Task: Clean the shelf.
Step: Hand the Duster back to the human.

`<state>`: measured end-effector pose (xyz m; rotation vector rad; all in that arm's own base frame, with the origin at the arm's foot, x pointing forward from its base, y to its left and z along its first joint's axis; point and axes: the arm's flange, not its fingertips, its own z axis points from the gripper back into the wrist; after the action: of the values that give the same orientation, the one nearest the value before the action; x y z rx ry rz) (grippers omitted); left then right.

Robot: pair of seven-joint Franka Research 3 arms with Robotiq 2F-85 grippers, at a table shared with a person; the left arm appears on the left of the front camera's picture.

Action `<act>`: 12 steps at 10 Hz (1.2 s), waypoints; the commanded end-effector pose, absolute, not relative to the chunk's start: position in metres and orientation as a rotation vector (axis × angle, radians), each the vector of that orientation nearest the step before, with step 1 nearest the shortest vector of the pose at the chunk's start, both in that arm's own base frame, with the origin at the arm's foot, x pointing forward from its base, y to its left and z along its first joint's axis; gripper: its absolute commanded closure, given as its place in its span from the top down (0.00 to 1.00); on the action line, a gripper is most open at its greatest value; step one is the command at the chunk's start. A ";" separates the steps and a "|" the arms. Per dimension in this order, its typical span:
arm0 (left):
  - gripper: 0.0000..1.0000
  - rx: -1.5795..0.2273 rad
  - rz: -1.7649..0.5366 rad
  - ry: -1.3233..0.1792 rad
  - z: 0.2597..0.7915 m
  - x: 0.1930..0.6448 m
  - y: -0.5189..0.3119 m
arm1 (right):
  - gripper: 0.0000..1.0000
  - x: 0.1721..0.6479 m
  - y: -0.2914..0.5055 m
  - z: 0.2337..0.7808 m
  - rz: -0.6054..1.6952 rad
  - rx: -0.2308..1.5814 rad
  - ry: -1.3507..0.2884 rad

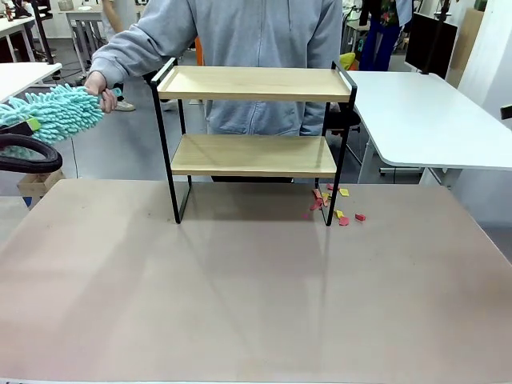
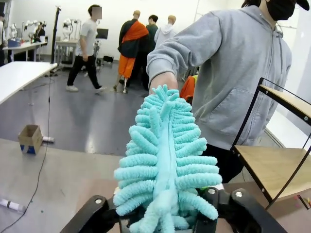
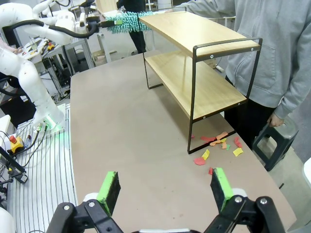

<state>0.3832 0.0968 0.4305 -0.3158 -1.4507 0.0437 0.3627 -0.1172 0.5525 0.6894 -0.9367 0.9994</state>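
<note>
The shelf [image 1: 252, 84] stands at the table's far side: two light wooden boards in a thin black frame [image 3: 204, 73], its edge also in the left wrist view [image 2: 277, 165]. A fluffy teal duster [image 1: 52, 112] hangs in the air to the left of the shelf's top board. A person's hand [image 1: 96, 84] grips its far end [image 2: 163, 81]. Its near end [image 2: 165, 160] lies between the widely spread jaws of my left gripper [image 2: 167, 213], and a green pad shows beside the fluff. My right gripper [image 3: 165, 187] hovers open over the table with nothing in it.
Red, yellow and orange paper scraps [image 1: 336, 208] lie on the brown table [image 1: 240, 296] by the shelf's right legs [image 3: 218, 143]. The person in a grey hoodie stands right behind the shelf. A stool [image 3: 277, 136] and a cardboard box [image 2: 30, 138] sit on the floor.
</note>
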 end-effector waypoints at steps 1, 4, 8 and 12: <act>1.00 -0.345 0.078 -1.382 0.460 0.372 0.101 | 1.00 0.362 -0.119 0.554 1.017 0.687 -0.945; 1.00 -0.478 0.154 -1.352 0.516 0.356 0.118 | 1.00 0.362 -0.119 0.554 1.017 0.687 -0.945; 1.00 -0.669 0.359 -1.374 0.589 0.331 0.193 | 1.00 0.362 -0.119 0.554 1.017 0.687 -0.945; 1.00 -0.722 0.380 -1.378 0.592 0.320 0.229 | 1.00 0.362 -0.119 0.554 1.017 0.687 -0.945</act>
<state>0.3131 0.2323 0.5961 -0.7106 -1.4046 0.4192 0.3627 -0.1172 0.5524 0.6894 -0.9362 0.9995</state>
